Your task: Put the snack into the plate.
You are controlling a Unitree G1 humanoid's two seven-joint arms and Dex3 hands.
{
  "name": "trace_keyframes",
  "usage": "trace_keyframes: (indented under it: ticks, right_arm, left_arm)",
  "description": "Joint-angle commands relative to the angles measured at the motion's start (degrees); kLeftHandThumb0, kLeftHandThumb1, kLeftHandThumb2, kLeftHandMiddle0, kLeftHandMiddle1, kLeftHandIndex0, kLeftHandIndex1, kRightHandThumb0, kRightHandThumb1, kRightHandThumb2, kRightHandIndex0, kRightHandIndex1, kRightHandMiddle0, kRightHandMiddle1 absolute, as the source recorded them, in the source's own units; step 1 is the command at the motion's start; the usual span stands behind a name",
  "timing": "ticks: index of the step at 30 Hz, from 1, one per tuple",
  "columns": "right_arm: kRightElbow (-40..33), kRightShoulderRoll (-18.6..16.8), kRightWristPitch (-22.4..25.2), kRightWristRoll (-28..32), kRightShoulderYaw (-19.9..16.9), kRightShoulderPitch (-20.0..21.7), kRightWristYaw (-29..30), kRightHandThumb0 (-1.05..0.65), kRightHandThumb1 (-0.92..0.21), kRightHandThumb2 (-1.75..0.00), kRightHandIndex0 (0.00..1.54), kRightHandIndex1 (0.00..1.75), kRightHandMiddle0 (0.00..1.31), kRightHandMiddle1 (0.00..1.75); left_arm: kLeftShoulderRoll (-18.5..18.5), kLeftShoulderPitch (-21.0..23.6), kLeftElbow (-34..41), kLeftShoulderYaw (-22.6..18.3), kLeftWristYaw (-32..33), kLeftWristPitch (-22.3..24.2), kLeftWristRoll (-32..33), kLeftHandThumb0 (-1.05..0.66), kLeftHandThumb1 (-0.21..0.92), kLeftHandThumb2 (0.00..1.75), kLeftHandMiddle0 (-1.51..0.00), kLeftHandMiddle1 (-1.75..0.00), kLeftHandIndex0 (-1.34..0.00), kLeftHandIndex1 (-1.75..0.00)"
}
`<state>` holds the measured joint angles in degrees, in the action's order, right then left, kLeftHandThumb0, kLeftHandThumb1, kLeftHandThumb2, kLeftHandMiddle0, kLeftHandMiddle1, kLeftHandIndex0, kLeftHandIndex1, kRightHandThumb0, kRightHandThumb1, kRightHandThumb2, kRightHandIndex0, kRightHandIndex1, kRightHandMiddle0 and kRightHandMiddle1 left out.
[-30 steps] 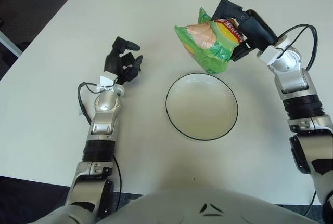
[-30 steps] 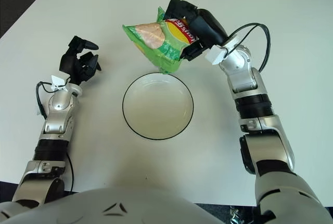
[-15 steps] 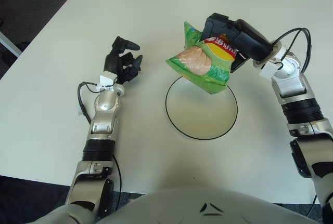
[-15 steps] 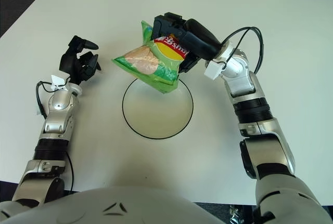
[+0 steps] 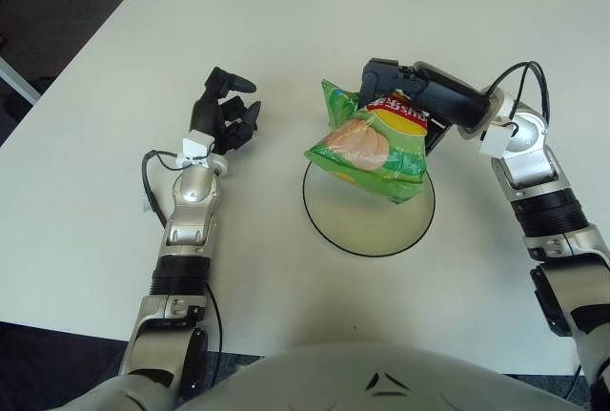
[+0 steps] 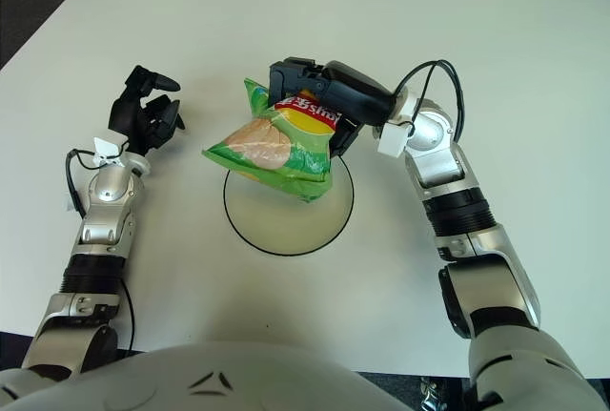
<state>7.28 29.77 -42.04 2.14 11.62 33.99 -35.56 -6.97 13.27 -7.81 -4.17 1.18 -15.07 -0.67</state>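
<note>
One green snack bag (image 5: pixel 370 152) hangs over the far part of the plate (image 5: pixel 335 231), its top edge pinched in the right hand (image 5: pixel 410 98). It looks light, soft and crinkly. Left hand (image 5: pixel 225 111) rests on the table, fingers loose and empty.

I am facing a white worktop (image 5: pixel 105 192) that is filling most of the view. Dark floor (image 5: pixel 57 10) is showing beyond its far edge and left corner. A pale strip (image 5: pixel 17 79) is crossing that floor at far left.

The white table (image 5: pixel 286 39) carries a black-rimmed plate (image 5: pixel 334 225).
</note>
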Motion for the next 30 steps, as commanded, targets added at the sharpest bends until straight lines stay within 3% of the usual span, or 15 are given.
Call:
trace_keyframes:
  ticks: [1, 4, 7, 9, 11, 13, 14, 15, 16, 18, 20, 22, 30]
  right_arm:
    - [-2.3, 0.7, 0.5, 2.5, 0.7, -1.1, -3.0, 0.0, -0.34, -1.28, 0.56, 1.7, 0.43, 1.75]
    - [-3.5, 2.2, 3.4, 5.6, 2.2, -0.8, -8.0, 0.0, -0.36, -1.24, 0.52, 1.67, 0.46, 1.75]
    - [-4.0, 3.0, 5.0, 7.2, 2.6, -0.4, -11.4, 0.0, -0.45, -1.09, 0.5, 1.54, 0.46, 1.73]
    - [-4.2, 3.4, 5.6, 7.8, 2.7, 0.0, -13.3, 0.0, -0.55, -0.89, 0.5, 1.44, 0.46, 1.67]
    - [-4.3, 3.9, 6.2, 8.2, 2.7, 0.4, -15.1, 0.0, -0.75, -0.55, 0.49, 1.32, 0.47, 1.58]
    - [-4.4, 4.4, 6.6, 8.5, 2.7, 0.7, -17.0, 0.0, -0.83, -0.43, 0.44, 1.33, 0.44, 1.55]
    - [-4.3, 4.8, 6.5, 8.7, 2.9, 1.1, -18.3, -0.13, -0.86, -0.4, 0.41, 1.07, 0.41, 1.56]
    - [-4.2, 4.9, 6.3, 8.9, 3.0, 1.3, -19.2, -0.19, -0.89, -0.32, 0.42, 0.76, 0.35, 1.21]
    - [-4.1, 4.9, 6.3, 9.0, 3.0, 1.4, -19.9, -0.21, -0.89, -0.3, 0.44, 0.63, 0.35, 1.04]
    - [-3.7, 4.8, 5.9, 9.5, 3.1, 1.7, -21.5, -0.26, -0.91, -0.23, 0.47, 0.27, 0.37, 0.52]
    - [-3.3, 4.5, 5.7, 9.7, 3.1, 1.9, -22.6, -0.28, -0.91, -0.2, 0.45, 0.14, 0.35, 0.31]
    - [-2.8, 4.2, 5.3, 10.4, 2.6, 2.0, -23.4, -0.29, -0.92, -0.19, 0.44, 0.06, 0.33, 0.18]
    - [-0.5, 3.2, 6.3, 16.1, 0.9, 3.4, -27.7, -0.22, -0.92, -0.15, 0.36, 0.0, 0.34, 0.08]
  left_arm:
    - [1.9, -5.4, -4.4, 0.5, 0.2, -0.4, 0.1, -0.35, 0.92, 0.38, -0.9, -1.75, -0.35, -1.6]
    - [1.9, -5.4, -4.4, 0.4, 0.2, -0.3, 0.1, -0.35, 0.92, 0.38, -0.9, -1.75, -0.35, -1.6]
    - [1.9, -5.4, -4.3, 0.4, 0.2, -0.2, 0.1, -0.35, 0.92, 0.38, -0.9, -1.75, -0.35, -1.6]
    - [1.9, -5.4, -4.3, 0.4, 0.2, -0.2, 0.2, -0.35, 0.92, 0.38, -0.9, -1.75, -0.35, -1.6]
    - [1.9, -5.4, -4.2, 0.4, 0.2, -0.1, 0.2, -0.35, 0.92, 0.37, -0.9, -1.75, -0.35, -1.6]
    - [2.0, -5.4, -4.2, 0.4, 0.2, 0.0, 0.2, -0.35, 0.92, 0.37, -0.9, -1.75, -0.35, -1.6]
    - [2.0, -5.4, -4.2, 0.4, 0.2, 0.0, 0.2, -0.35, 0.92, 0.37, -0.9, -1.75, -0.35, -1.6]
    - [2.0, -5.4, -4.1, 0.4, 0.2, 0.0, 0.2, -0.35, 0.92, 0.37, -0.9, -1.75, -0.35, -1.6]
    - [2.0, -5.4, -4.1, 0.4, 0.2, 0.1, 0.2, -0.35, 0.92, 0.37, -0.9, -1.75, -0.35, -1.6]
    - [2.0, -5.4, -4.0, 0.4, 0.2, 0.1, 0.2, -0.35, 0.92, 0.37, -0.9, -1.75, -0.35, -1.6]
    - [2.0, -5.5, -4.0, 0.4, 0.2, 0.1, 0.2, -0.35, 0.92, 0.37, -0.9, -1.75, -0.35, -1.6]
    - [2.0, -5.5, -4.0, 0.4, 0.2, 0.2, 0.3, -0.35, 0.92, 0.37, -0.9, -1.75, -0.35, -1.6]
    - [2.0, -5.6, -3.3, 0.4, 0.1, 0.8, 0.3, -0.35, 0.92, 0.38, -0.89, -1.75, -0.35, -1.6]
